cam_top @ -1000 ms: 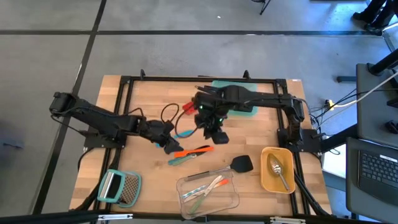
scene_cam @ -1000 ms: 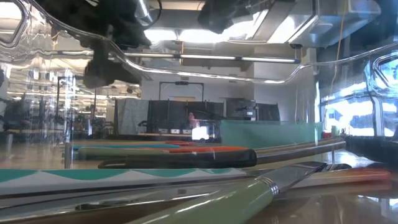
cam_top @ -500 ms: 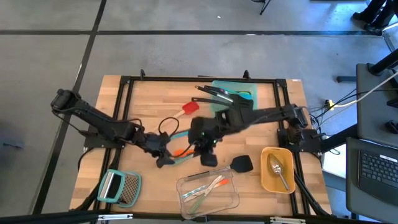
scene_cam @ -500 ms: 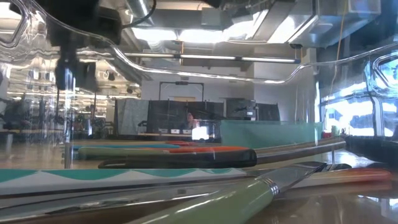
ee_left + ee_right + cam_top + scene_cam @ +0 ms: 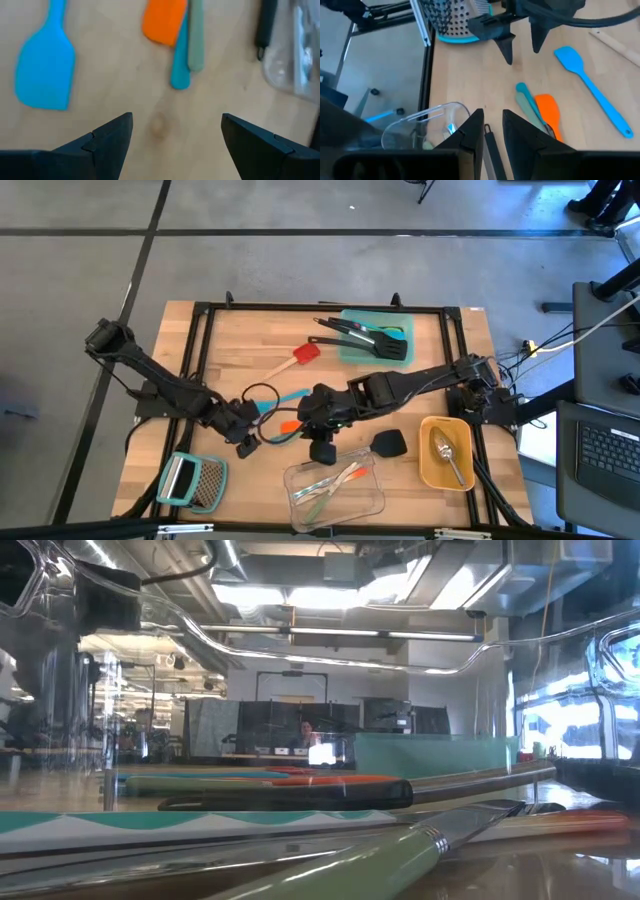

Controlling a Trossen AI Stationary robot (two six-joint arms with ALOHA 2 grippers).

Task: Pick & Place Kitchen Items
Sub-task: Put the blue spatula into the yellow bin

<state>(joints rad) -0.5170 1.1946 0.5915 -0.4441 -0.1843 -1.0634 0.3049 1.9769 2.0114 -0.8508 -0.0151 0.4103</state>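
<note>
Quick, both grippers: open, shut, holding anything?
Left gripper: open, empty, over bare wood.
Right gripper: narrowly parted, empty, high above the table.

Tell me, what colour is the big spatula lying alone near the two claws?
Bright blue spatula, clearest in the right wrist view.

Two arms, both matte black, built from slim jointed segments with thicker round housings at joints. Left arm [image 5: 165, 385]: thin black cable loops free near wrist. Right arm [image 5: 420, 378]: bulkier dark wrist block. Left gripper fingers [image 5: 112, 140]: black, flat, wedge-shaped, pointed tips. Right gripper fingers [image 5: 470, 132]: same black, angular, smooth plastic faces.
</note>
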